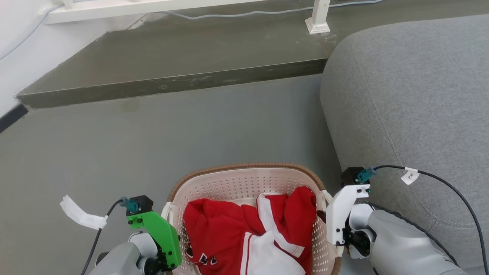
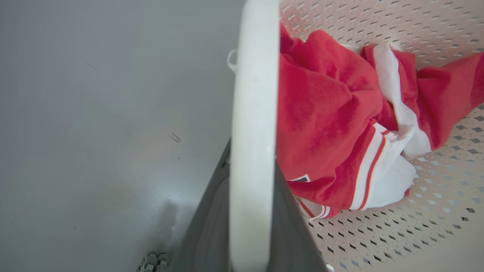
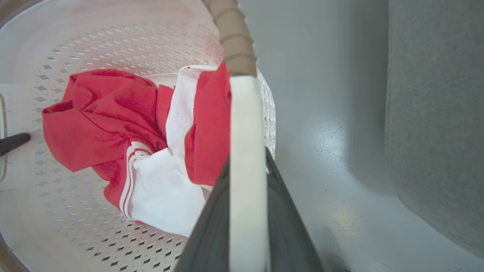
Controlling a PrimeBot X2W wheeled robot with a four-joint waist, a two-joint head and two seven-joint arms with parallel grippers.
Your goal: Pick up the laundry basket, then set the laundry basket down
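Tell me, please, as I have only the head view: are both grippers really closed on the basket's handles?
Observer: The left gripper is. Its wrist view shows one dark finger on each side of the basket's white left handle, pressed against it.
Operator: And the right one, please?
Observer: The right gripper straddles the right handle the same way, with the brown rim running on beyond it.
Operator: Does the left finger reach through?
Observer: Yes, the right wrist view shows its dark fingertip poking inside the basket.

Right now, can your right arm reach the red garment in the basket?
Probably not yet: the right gripper is clamped on the handle of the laundry basket. The red garment lies uncovered beside it, so letting go should free the way.
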